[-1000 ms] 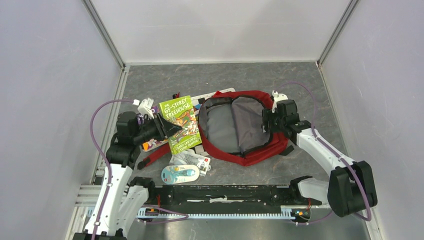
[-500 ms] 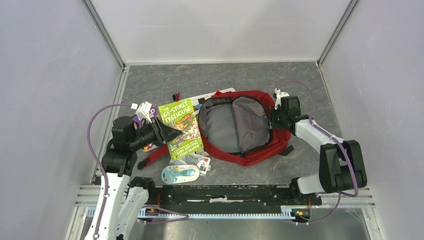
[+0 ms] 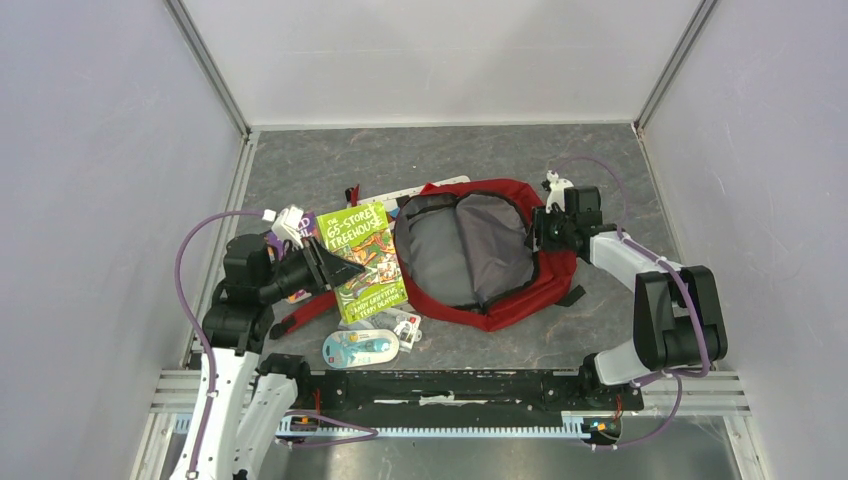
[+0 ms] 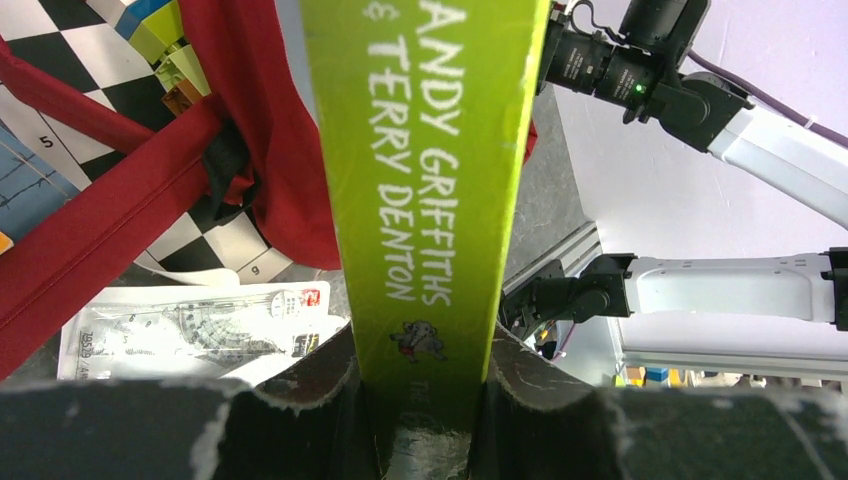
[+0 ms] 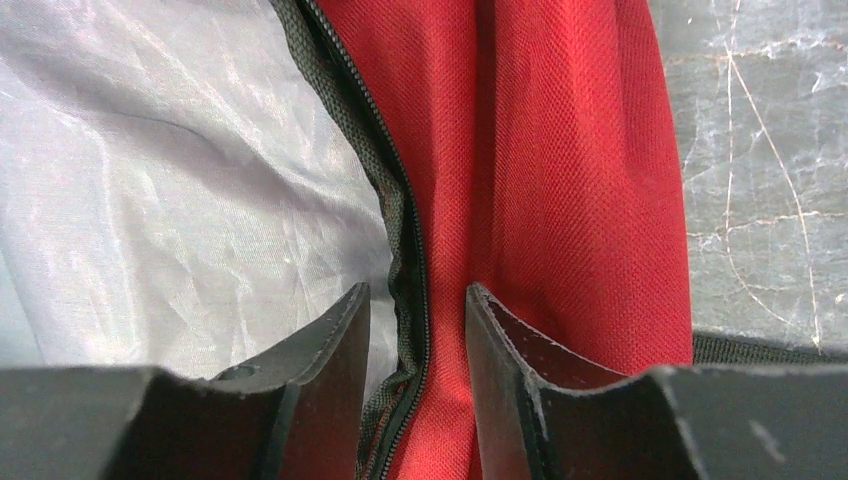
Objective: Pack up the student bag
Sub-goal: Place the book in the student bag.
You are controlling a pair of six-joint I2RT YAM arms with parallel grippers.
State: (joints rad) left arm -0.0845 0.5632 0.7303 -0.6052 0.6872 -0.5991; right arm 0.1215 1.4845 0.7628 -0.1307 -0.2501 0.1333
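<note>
One dark marbled counter (image 3: 400, 160) carries everything. At centre frame in the top view lies the student bag (image 3: 545, 292), red and unzipped, its grey lining facing up. Just left of it is a green book (image 3: 365, 262), its right edge beside the bag's rim. At the book's left side the left end effector (image 3: 335, 268) is clenched on it, with the spine squeezed between its fingers. On the bag's right side the right end effector (image 3: 540, 232) is closing around the zippered rim. A small blister pack (image 3: 360, 348) lies below the book.
</note>
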